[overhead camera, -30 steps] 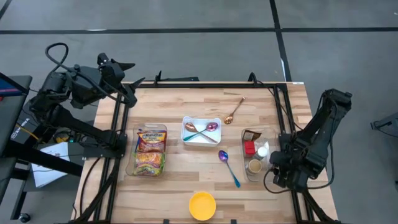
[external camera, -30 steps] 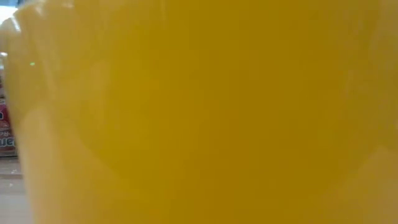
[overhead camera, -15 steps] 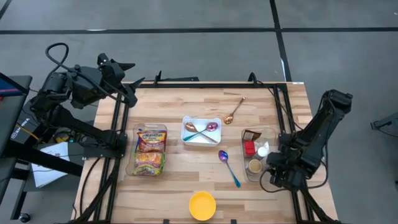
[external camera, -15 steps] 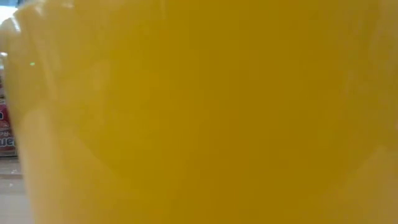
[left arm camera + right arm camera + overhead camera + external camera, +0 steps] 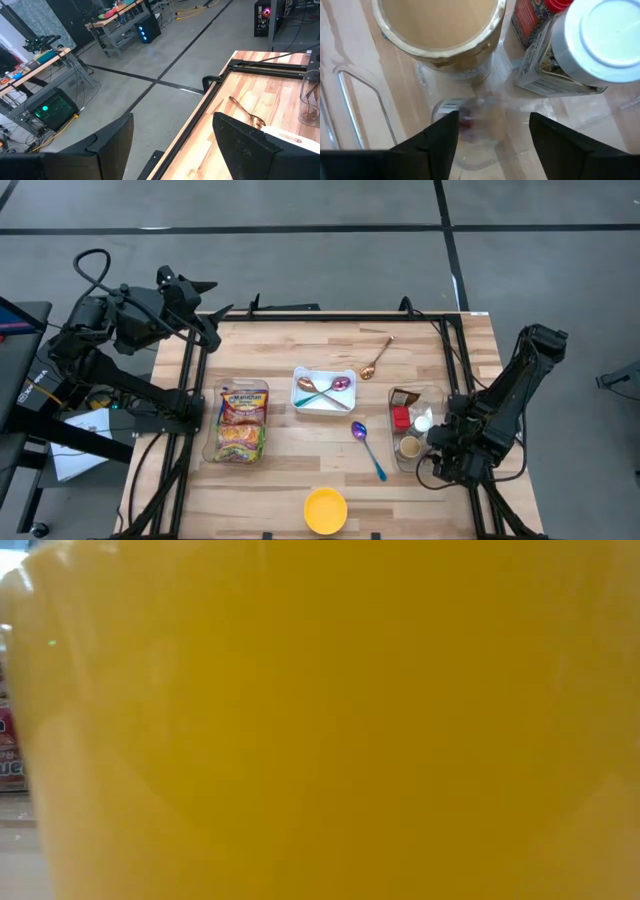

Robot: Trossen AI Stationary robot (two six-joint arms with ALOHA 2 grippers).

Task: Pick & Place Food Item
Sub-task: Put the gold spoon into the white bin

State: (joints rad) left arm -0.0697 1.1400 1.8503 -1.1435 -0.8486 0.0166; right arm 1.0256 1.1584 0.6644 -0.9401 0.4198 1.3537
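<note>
At the table's right edge a clear bin (image 5: 417, 396) holds a gold-lidded jar (image 5: 437, 30), a white-capped bottle (image 5: 600, 40) and a red-capped item (image 5: 535, 15). My right gripper (image 5: 492, 132) points steeply down at the bin's near end (image 5: 438, 448), just short of the jar. It is open, and only the bin's clear floor and a blurred label show between its fingers. A noodle packet (image 5: 243, 423) lies in a clear tray on the left. My left gripper (image 5: 172, 145) waits open, high over the table's far left corner (image 5: 205, 290).
A yellow bowl (image 5: 326, 510) at the near edge fills the low view (image 5: 320, 720). A white dish (image 5: 322, 402) holds two spoons. A gold spoon (image 5: 377, 358) lies beyond it, and a blue-handled spoon (image 5: 367, 448) lies between the dish and the bin. Bare wood lies at the middle and far left.
My right arm has sunk a little and edged toward the clear bin. The things on the table have kept their places.
</note>
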